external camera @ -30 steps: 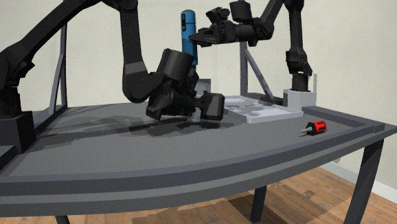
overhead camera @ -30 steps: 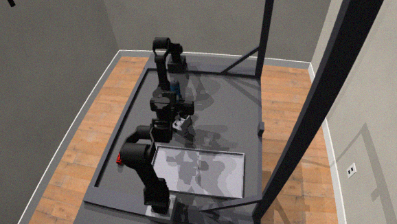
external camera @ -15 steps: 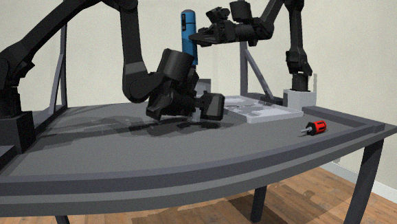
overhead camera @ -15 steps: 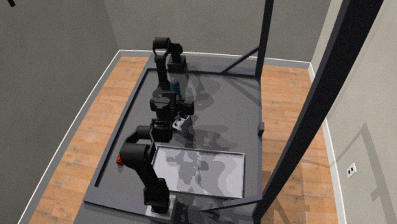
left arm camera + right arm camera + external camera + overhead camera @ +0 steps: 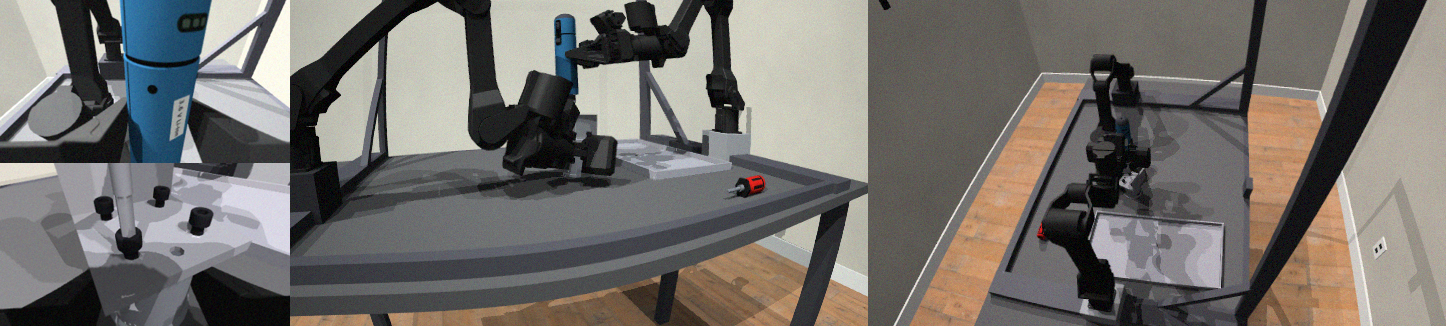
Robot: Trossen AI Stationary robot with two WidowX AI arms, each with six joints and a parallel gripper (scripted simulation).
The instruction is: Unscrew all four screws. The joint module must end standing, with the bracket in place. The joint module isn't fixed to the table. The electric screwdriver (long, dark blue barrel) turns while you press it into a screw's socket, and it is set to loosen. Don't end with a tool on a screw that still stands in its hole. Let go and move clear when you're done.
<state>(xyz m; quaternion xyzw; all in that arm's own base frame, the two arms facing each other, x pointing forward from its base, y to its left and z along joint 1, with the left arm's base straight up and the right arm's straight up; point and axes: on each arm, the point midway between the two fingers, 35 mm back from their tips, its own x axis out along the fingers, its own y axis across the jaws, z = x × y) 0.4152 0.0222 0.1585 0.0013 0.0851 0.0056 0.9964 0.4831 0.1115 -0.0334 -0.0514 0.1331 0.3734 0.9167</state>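
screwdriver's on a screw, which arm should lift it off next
Left, I'd say: the left gripper holds the screwdriver by its blue barrel, while the right gripper is down low, its fingers around the joint module.
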